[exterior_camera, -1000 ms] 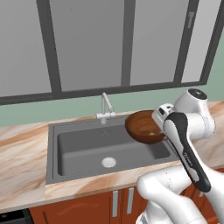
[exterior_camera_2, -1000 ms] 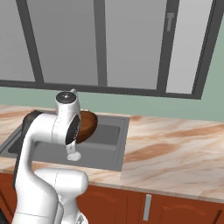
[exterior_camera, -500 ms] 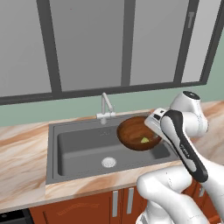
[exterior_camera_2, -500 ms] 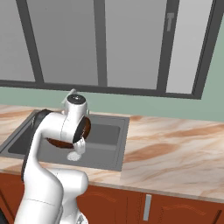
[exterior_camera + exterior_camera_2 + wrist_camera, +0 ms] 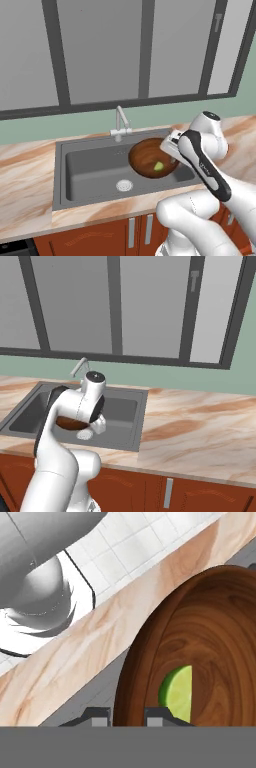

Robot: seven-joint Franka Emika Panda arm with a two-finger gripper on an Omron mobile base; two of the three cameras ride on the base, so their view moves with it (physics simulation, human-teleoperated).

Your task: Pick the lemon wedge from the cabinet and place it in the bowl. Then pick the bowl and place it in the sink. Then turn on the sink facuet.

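The lemon wedge (image 5: pixel 158 166) already lies inside the bowl (image 5: pixel 150 159), so the first part of the job looks done. The second part is under way: the gripper (image 5: pixel 127 715) is closed on the bowl's rim, one finger on the outer wall and the other inside, as the hand view shows with the wood-grain edge rising between the two dark tips. In the left base view the bowl hangs over the right half of the sink (image 5: pixel 85 172), tilted a little toward the camera, with the wedge resting low against its inner wall. Whether its underside already touches the basin floor cannot be told from these pictures; it seems to sit above it, just right of the round drain (image 5: pixel 124 185). The faucet (image 5: pixel 120 121) stands at the back rim of the sink, well apart from the gripper. By my reading, what is left is to lower the bowl onto the basin floor, let go of the rim, and then reach to the faucet's lever to start the water. The marbled desk (image 5: pixel 200 426) runs on either side of the sink.
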